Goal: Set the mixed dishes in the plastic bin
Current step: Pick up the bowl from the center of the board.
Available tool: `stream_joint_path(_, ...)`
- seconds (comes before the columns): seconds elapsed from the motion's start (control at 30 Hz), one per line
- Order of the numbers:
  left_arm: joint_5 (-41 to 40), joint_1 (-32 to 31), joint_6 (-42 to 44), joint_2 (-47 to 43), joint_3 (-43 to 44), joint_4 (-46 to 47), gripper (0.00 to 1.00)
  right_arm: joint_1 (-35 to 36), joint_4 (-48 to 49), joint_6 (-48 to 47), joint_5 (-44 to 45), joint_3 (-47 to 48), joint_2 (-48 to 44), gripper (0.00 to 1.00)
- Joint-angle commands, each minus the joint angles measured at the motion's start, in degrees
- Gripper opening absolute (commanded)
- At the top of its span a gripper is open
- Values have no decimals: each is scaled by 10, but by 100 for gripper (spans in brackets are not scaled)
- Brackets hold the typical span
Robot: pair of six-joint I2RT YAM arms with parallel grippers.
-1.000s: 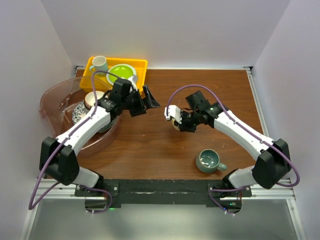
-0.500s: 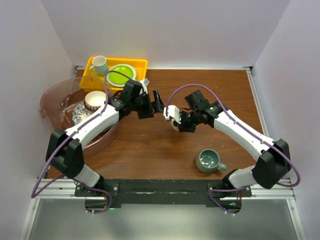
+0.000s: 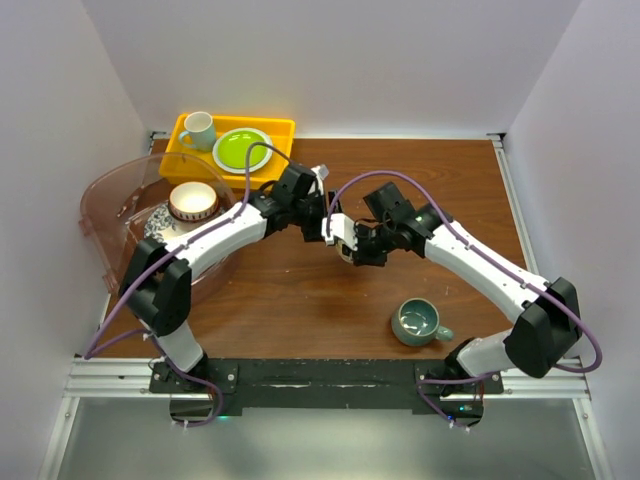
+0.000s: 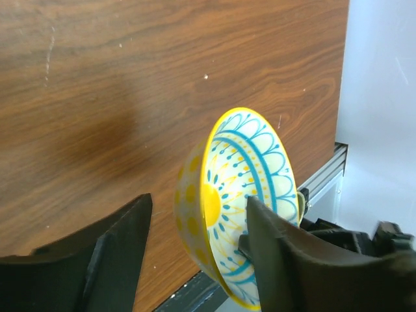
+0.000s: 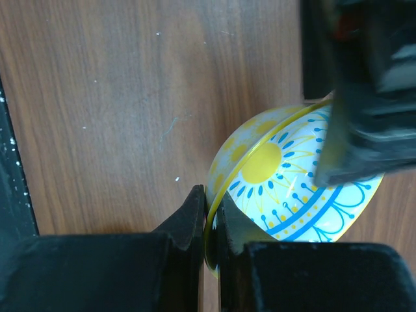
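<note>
My right end effector (image 5: 209, 203) pinches the rim of the yellow-and-blue bowl (image 5: 292, 172) above the table (image 5: 97, 97). My left end effector (image 4: 195, 221) gapes wide around it (contact unclear).

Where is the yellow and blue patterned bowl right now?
The bowl is held tipped on edge over the middle of the table in the top view; the right gripper pinches its rim and the open left gripper straddles it.
</note>
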Motion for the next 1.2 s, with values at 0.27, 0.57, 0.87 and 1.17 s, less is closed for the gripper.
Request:
stream_joint_path(0.27, -31, -13, 37, 18, 63, -73, 0, 12, 37, -6, 56, 38, -2, 0)
stream_joint_path(0.57, -46, 21, 48, -40, 50, -81, 0, 12, 0, -6, 12, 62, -11, 42)
stream_joint_path(0.87, -64, 83, 51, -115, 15, -88, 0, -2, -60, 0, -63, 127, -19, 73)
stream_joint_path(1.17, -90, 118, 74, -165, 16, -110, 0, -88, -107, 12, -162, 195, -26, 85)
